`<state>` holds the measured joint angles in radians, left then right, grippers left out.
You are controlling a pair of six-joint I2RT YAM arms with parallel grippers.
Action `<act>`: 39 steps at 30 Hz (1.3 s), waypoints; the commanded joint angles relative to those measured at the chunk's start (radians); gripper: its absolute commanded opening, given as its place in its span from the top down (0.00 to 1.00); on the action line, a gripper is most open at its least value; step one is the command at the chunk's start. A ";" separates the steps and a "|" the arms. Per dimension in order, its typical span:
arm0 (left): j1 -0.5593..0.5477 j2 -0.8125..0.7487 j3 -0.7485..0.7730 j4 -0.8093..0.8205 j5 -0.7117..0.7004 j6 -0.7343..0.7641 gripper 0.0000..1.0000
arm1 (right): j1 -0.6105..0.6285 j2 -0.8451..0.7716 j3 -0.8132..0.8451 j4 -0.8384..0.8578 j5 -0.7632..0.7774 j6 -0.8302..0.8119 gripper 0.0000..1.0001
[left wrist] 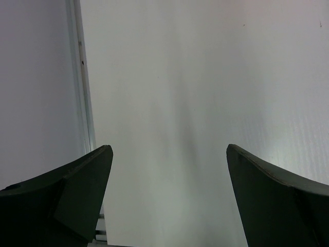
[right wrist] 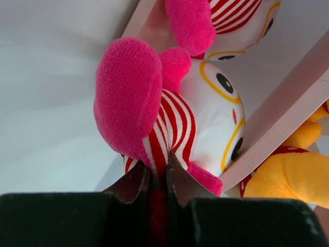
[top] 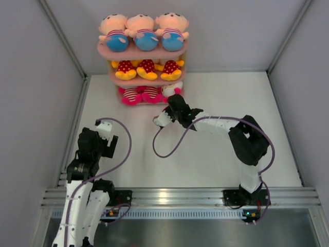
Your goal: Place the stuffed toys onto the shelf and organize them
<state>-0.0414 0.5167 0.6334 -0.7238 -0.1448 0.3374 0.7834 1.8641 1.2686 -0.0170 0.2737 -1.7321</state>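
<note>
At the pink three-tier shelf's [right wrist: 288,116] bottom board, the right tool [right wrist: 158,180] pinches the white-faced, pink-striped plush toy [right wrist: 205,118] by thin fabric that may slip and topple it; the left tool [left wrist: 168,150] gapes empty.

Left gripper [left wrist: 168,152]: dark fingers [left wrist: 77,190] spread wide at lower corners, nothing between. Beyond them, bare white table [left wrist: 205,77]. Grey wall [left wrist: 36,77] at left, pale strip [left wrist: 82,77] along its foot, possibly metal. Faint shadow mid-table.
</note>
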 commanded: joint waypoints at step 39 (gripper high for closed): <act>0.028 0.000 -0.029 0.058 0.050 0.029 0.02 | -0.150 0.271 0.364 -0.049 -0.242 0.123 0.74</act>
<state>-0.0242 0.5137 0.6125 -0.7139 -0.1093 0.3622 0.6506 2.1262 1.6066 -0.1230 0.0704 -1.6444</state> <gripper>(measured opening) 0.982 0.177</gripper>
